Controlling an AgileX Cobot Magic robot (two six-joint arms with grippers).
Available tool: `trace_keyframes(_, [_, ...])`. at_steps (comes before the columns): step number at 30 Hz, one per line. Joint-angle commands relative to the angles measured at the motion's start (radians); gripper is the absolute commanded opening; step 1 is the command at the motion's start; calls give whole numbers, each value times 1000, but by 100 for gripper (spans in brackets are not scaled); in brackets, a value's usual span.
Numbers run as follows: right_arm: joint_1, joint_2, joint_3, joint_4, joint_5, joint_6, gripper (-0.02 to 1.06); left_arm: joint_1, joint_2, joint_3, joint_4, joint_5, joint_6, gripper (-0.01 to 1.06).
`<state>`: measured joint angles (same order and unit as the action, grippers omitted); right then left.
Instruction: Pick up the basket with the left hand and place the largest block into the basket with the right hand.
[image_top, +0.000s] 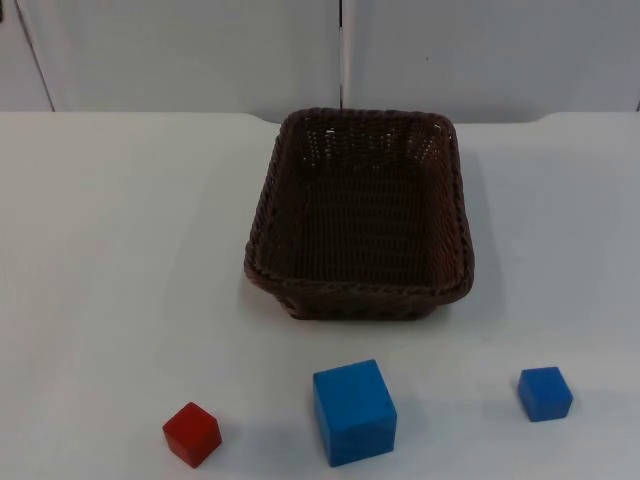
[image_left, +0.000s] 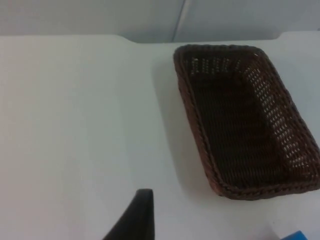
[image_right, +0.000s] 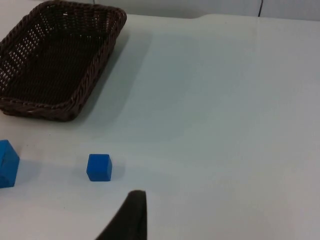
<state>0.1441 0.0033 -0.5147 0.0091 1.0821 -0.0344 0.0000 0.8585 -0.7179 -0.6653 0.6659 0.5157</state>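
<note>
A dark brown woven basket (image_top: 262, 235) stands empty in the middle of the table. In front of it lies the largest block, a big blue cube (image_top: 354, 411). A small blue cube (image_top: 545, 393) rests to its right and a small red cube (image_top: 192, 433) to its left. My left gripper (image_left: 137, 220) hovers over bare table beside the basket (image_left: 192, 115), apart from it. My right gripper (image_right: 131, 215) hangs above the table close to the small blue cube (image_right: 99, 167), with the big blue cube (image_right: 7, 164) and the basket (image_right: 95, 70) farther off.
The white table top (image_top: 110, 250) ends at a grey partition wall (image_top: 180, 50) behind the basket. Open table lies on both sides of the basket and between the blocks.
</note>
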Motion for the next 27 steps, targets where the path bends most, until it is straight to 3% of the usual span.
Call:
trace_keyframes(1, [-6,-3,-1,-1,-5,5,105,2,32,-8,-76,-10,58,105])
trace_keyframes(9, [-6,-3,-1,-9,-5,12,105,0,94,-9,-166,-29,143,105])
trace_keyframes(24, [-6,-3,-1,-9,-3,15,105,-2,245,-150,-161,-11,145,105])
trace_keyframes(27, [-6,-3,-1,-9,-3,15,105,-54,320,-188,-152,-18,156,105])
